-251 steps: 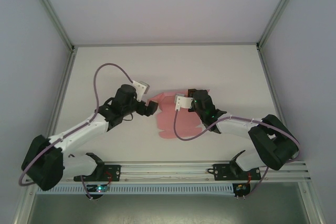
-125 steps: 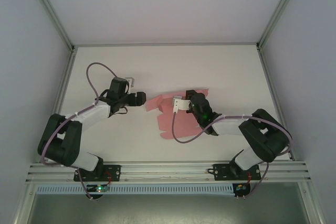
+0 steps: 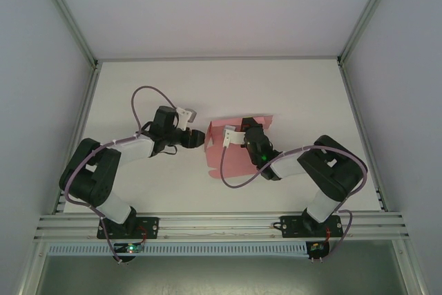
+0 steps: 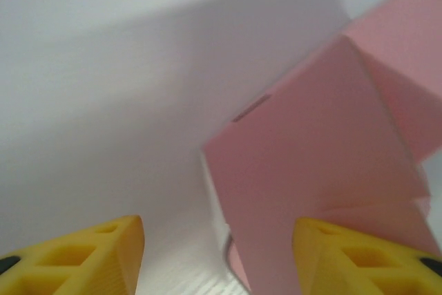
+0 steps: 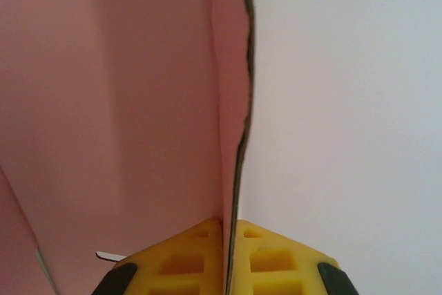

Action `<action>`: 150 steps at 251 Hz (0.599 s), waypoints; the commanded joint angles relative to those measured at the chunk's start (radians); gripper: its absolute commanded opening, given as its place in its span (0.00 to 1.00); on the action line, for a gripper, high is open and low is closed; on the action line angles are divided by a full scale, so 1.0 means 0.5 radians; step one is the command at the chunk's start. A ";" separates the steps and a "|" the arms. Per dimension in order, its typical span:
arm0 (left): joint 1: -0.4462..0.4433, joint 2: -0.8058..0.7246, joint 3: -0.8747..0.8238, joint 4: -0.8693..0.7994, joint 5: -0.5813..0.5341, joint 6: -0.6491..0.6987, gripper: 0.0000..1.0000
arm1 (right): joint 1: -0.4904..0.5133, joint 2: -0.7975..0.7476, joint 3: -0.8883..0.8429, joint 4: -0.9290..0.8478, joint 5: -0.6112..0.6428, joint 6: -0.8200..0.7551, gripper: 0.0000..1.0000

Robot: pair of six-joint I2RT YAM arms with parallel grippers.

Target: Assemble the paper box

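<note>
The paper box [image 3: 233, 160] is a pink creased card sheet at the middle of the white table, with its left and rear parts lifted. My right gripper [image 5: 231, 243] is shut on a thin upright edge of the paper box [image 5: 124, 101]; from above, the right gripper [image 3: 235, 136] sits over the sheet's rear part. My left gripper [image 3: 203, 137] is at the sheet's left edge. In the left wrist view the left gripper [image 4: 219, 260] is open, its yellow fingertips [image 4: 103, 257] astride a raised pink flap [image 4: 311, 150], not pressing it.
The white table [image 3: 173, 88] is bounded by grey walls and metal frame posts on three sides. An aluminium rail [image 3: 221, 222] with both arm bases runs along the near edge. Purple cables loop over each arm.
My left arm pulled back, then came back to the sheet's left edge with its jaws narrowing. The right gripper stayed shut and barely moved, and the sheet's left part now stands up.
</note>
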 commanded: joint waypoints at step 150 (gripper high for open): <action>-0.350 0.176 -0.183 0.743 -0.159 0.196 0.49 | 0.029 -0.005 0.006 -0.192 0.054 0.090 0.00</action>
